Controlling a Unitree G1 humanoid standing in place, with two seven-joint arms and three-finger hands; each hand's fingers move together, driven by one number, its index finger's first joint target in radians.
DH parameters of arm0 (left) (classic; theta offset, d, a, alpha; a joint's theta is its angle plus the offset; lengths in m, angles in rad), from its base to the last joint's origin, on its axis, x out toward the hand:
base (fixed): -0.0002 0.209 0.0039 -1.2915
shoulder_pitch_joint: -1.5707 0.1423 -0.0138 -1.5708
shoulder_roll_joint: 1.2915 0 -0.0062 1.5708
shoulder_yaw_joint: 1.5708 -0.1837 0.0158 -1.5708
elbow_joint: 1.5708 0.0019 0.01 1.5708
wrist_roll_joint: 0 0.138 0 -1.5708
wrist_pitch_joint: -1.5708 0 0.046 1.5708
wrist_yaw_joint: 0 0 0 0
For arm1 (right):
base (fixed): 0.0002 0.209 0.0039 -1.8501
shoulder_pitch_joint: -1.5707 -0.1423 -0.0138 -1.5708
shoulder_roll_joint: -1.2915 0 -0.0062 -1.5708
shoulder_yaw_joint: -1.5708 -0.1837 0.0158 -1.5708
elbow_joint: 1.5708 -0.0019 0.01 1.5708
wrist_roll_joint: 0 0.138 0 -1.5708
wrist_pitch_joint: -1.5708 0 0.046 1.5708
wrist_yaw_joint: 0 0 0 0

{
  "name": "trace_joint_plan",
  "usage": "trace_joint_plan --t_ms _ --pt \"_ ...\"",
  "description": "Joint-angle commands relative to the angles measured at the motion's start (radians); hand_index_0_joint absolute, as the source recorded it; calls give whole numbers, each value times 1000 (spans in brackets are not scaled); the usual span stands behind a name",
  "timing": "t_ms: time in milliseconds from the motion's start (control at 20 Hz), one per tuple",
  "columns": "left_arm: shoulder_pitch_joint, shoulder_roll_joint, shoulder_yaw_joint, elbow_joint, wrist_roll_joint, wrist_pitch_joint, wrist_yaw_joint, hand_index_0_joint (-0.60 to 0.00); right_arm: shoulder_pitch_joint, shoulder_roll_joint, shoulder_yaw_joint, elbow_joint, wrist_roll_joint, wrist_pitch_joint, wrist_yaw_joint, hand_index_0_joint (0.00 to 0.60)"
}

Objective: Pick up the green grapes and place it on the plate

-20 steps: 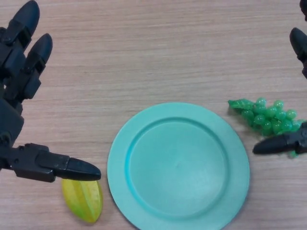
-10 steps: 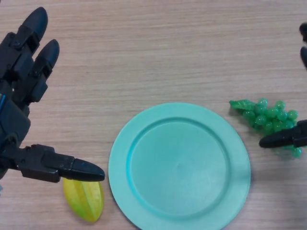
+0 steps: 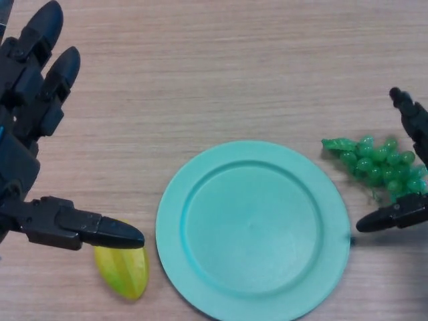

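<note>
A glossy translucent green plastic grape bunch (image 3: 378, 167) is lying between the right hand (image 3: 404, 214)'s spread, unclosed fingers (image 3: 409, 117), beside the round turquoise plate (image 3: 254, 229); the left hand (image 3: 30, 144) is hovering open.

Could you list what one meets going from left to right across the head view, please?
Left hand → yellow star fruit → teal plate → green grapes → right hand, its fingers around the grapes at the view's right edge.
</note>
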State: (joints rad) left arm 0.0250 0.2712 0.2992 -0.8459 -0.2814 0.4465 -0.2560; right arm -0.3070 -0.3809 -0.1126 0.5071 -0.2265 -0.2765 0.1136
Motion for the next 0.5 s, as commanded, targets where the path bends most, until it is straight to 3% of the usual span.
trace_joint_plan --t_ms 50,100,250,300,500 --pt "-11 27 82 -37 -7 -158 5 0 -67 -74 -52 -11 8 -155 -72 50" --pt "-9 26 85 -37 -5 -161 5 0 -69 -79 -49 2 -5 -158 -72 200" --pt "7 16 92 -35 7 -190 2 0 -66 -97 -33 47 -84 -147 -61 551" --pt "17 9 94 -33 10 -207 -1 0 -57 -99 -32 37 -115 -126 -56 600" --pt "31 0 93 -38 24 -209 -3 0 -51 -96 -32 6 -159 -103 -80 600"
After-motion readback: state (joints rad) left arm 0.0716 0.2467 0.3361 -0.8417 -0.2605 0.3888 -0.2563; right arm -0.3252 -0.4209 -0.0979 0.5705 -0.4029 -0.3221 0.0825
